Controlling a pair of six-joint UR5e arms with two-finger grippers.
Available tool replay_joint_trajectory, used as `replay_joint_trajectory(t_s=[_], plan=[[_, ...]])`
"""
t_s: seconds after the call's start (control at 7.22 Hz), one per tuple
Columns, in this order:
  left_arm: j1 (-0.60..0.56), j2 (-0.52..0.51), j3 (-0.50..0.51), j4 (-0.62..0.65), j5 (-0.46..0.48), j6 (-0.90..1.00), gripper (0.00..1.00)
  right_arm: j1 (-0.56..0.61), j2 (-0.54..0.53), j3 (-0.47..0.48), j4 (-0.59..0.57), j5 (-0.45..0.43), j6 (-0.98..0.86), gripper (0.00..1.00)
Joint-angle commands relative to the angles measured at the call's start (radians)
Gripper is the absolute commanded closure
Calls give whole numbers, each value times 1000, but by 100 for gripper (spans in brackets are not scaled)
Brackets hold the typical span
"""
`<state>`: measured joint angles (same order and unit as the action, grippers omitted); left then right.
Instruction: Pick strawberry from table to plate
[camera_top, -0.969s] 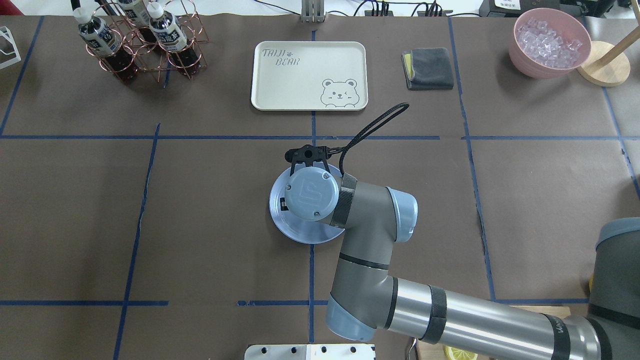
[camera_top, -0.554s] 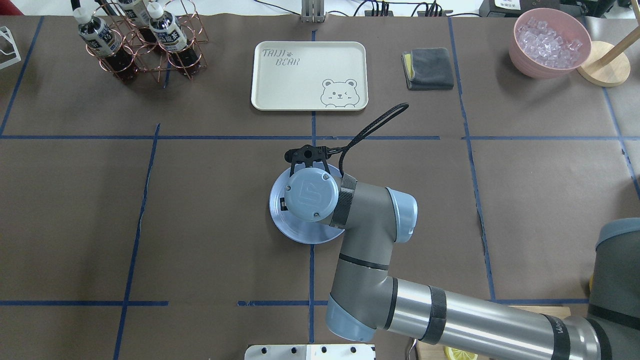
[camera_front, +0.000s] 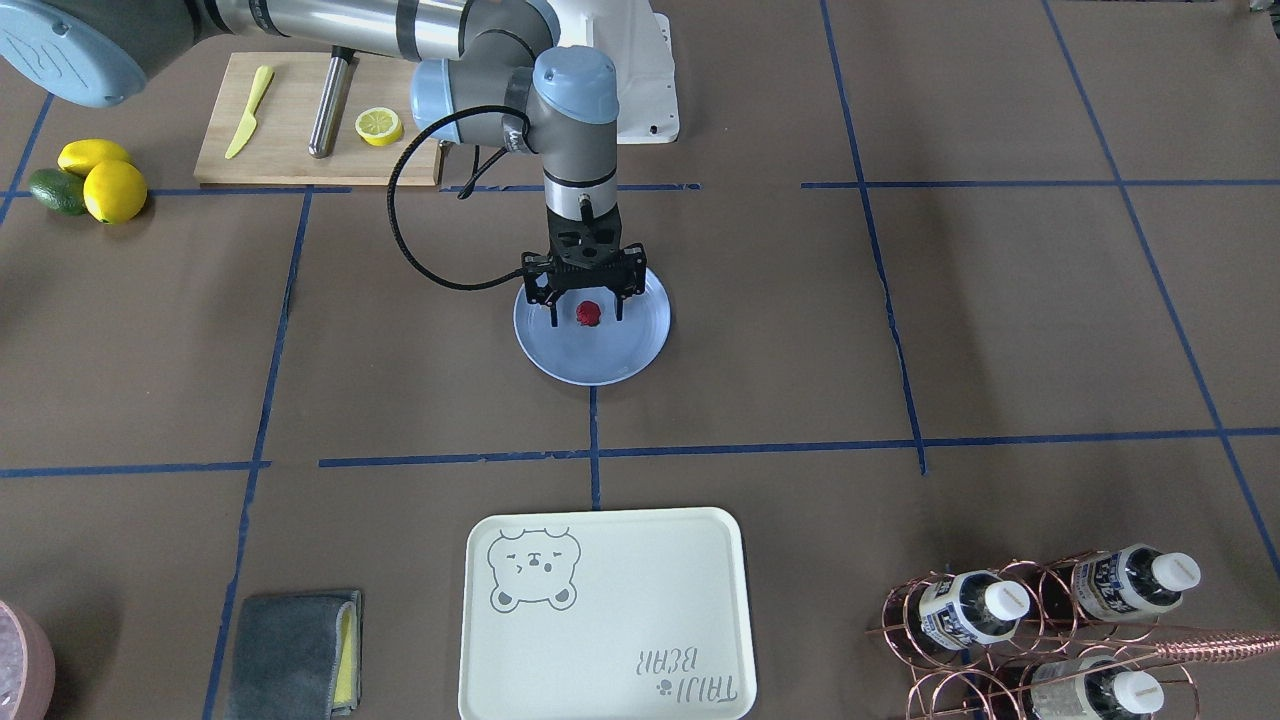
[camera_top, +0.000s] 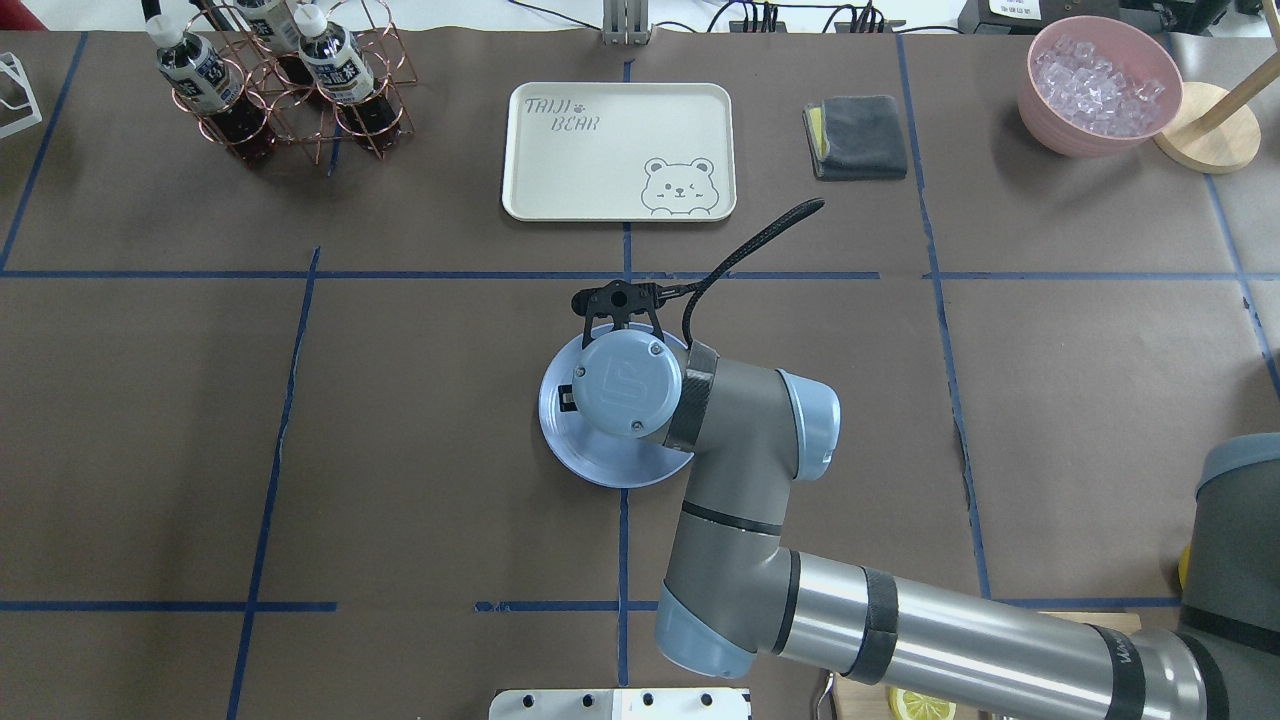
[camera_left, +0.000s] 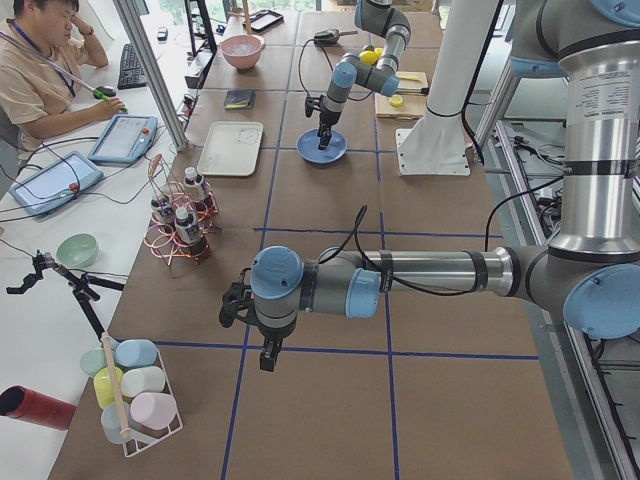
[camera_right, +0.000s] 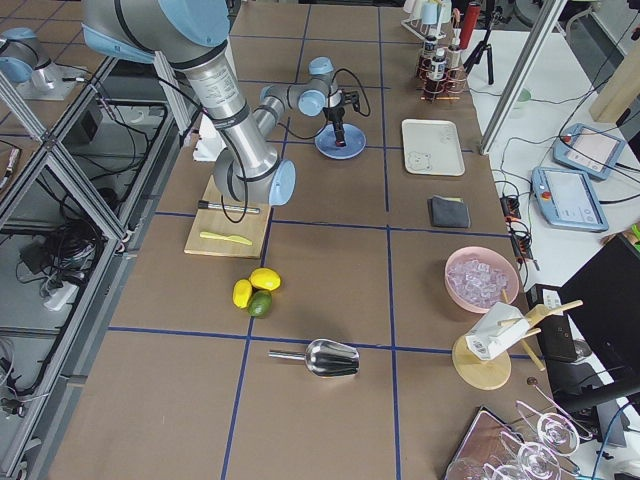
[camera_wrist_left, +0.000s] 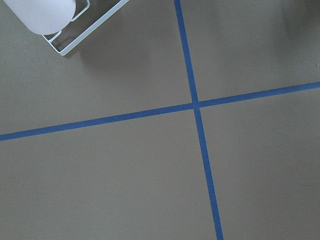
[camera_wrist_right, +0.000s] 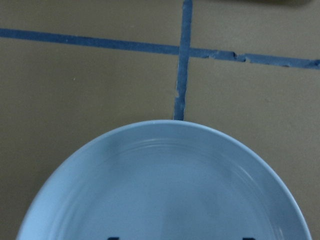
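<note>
The small dark-red strawberry (camera_front: 587, 314) lies on the pale blue plate (camera_front: 592, 362) near the middle of the brown paper table (camera_front: 900, 330). My right gripper (camera_front: 585, 319) points straight down over the plate, open, one finger on each side of the strawberry with a gap to it. In the overhead view my right wrist covers the strawberry and much of the plate (camera_top: 572, 440). The right wrist view shows only the plate (camera_wrist_right: 165, 185), some taped table beyond it and two fingertip ends at the bottom edge. My left gripper (camera_left: 240, 305) hangs over bare table far from the plate; I cannot tell whether it is open or shut.
A cream bear-print tray (camera_front: 600, 610) lies beyond the plate, with a grey cloth (camera_front: 290, 650) and a copper bottle rack (camera_front: 1050, 620) to either side. A cutting board (camera_front: 290, 150) with a knife and half a lemon, two lemons (camera_front: 105, 180) and an avocado (camera_front: 55, 192) lie on the robot's side.
My right wrist and its cable have shifted slightly away from the robot. The plate has not moved.
</note>
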<state>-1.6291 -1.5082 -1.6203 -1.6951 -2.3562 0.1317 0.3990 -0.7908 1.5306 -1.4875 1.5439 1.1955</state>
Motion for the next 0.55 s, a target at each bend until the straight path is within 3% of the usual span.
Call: replay_joint_trajectory(t_s=[0.0,0.42], plan=[[2,-1,-1,5,0,0,0,174,-89,104,-5,153,-171,0],[0,19,-1,12,2,2,0,564,-425,265,-2,428,-690,0]])
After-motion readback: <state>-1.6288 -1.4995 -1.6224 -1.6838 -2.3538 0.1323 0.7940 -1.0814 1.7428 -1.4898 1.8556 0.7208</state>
